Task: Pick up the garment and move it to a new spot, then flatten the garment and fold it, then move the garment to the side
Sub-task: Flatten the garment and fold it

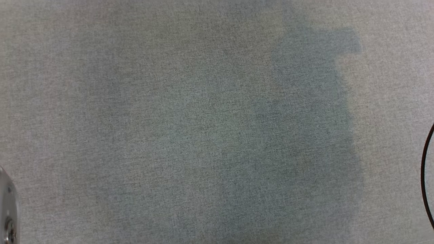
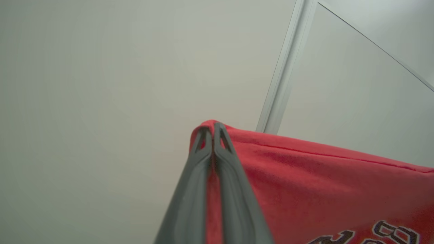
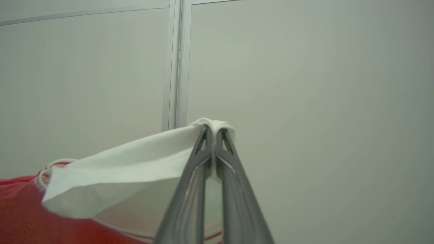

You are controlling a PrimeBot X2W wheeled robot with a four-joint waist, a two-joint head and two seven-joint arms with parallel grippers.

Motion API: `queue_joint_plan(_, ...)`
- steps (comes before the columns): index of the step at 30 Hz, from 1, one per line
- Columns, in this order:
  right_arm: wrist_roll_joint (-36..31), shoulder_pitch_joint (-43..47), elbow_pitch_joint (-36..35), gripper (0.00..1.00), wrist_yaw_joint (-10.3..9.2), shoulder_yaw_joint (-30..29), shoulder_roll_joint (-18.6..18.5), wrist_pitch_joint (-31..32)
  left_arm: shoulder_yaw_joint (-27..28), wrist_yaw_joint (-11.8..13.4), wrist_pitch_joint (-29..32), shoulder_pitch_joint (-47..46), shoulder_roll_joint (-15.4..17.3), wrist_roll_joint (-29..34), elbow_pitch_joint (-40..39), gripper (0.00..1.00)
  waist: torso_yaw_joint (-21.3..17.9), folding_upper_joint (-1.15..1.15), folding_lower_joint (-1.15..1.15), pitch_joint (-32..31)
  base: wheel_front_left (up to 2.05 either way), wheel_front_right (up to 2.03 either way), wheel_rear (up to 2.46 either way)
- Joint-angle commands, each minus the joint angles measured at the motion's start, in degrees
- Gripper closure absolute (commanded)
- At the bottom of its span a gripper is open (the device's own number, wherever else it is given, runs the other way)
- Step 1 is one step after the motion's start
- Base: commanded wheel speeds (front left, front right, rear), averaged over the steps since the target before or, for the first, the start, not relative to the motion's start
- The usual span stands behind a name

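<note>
The garment (image 2: 322, 183) is a red shirt with dark, white-edged lettering at its lower edge in the left wrist view. My left gripper (image 2: 212, 130) is shut on a red corner of it, and the cloth stretches away to the right. In the right wrist view the garment (image 3: 135, 162) shows a white sleeve with red body below at the lower left. My right gripper (image 3: 213, 132) is shut on the tip of that white sleeve. Both grippers point up towards pale wall panels, with the shirt held up between them.
The grey cloth-covered table (image 1: 190, 128) spreads under the head camera, with soft shadows on its right half. A pale arm part (image 1: 8, 206) sits at the lower left edge and a black cable (image 1: 425, 176) curves at the right edge. A wall-panel seam (image 3: 176, 64) runs behind.
</note>
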Motion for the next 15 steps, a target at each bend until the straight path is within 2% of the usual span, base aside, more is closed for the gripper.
queue_joint_plan(1,-0.18,3.1,1.61,1.0,0.0,0.68,-0.77,0.69,-1.25,-0.68,-1.24,2.05,0.7,0.55,1.09,1.0,-0.12,0.0,0.0,0.33,0.0,0.0,0.0)
queue_joint_plan(9,2.73,22.82,8.49,1.0,0.01,4.85,-1.06,7.88,-10.2,-1.98,-8.38,15.5,1.57,1.41,7.04,1.0,-0.19,0.0,0.0,1.29,0.0,0.0,0.0)
queue_joint_plan(15,5.17,37.71,9.16,1.0,0.01,5.62,-1.63,15.47,-17.59,-1.99,-11.9,27.06,2.43,0.53,11.55,1.0,0.51,0.0,0.0,-2.35,0.0,0.0,0.0)
